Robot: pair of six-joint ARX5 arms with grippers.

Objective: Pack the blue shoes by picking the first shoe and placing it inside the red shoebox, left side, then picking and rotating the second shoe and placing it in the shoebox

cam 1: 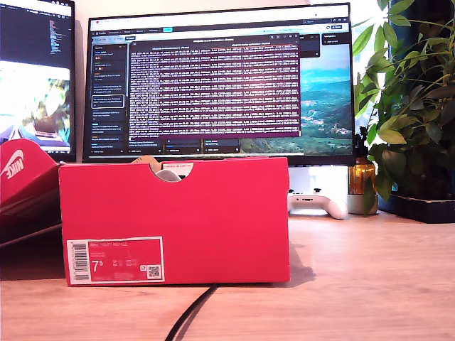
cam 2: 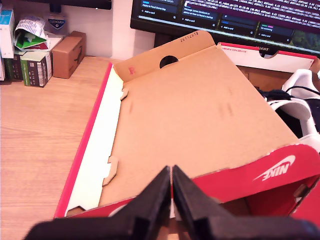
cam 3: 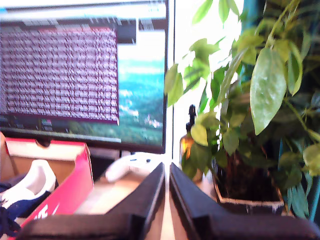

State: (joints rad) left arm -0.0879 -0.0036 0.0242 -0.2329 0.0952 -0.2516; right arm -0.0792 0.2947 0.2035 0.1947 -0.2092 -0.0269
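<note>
In the exterior view neither arm is seen, and the inside of the bright red cardboard shoebox (cam 1: 174,220) is hidden behind its front wall; only a pale rounded shape shows through the half-round notch in its top edge. At the exterior view's left the red lid with a white swoosh (cam 1: 25,185) is cut off by the frame. A black cable (cam 1: 188,316) runs from under the box to the lower edge.

In the first wrist view my first gripper (cam 2: 171,192) is seen with its black jaws closed together, nothing held between them, poised above the lid's brown inner face (cam 2: 200,125). The dark navy suede shoes with white lining (cam 2: 295,107) lie partly seen inside the box.

In the second wrist view, which is blurred, my second gripper (cam 3: 167,187) is likewise closed and empty.

The box stands on a light wooden desk (cam 1: 370,284), before a wide monitor (cam 1: 217,82), with a white game controller (cam 1: 316,204) and a leafy potted plant (cam 1: 412,106) at the exterior view's right.
</note>
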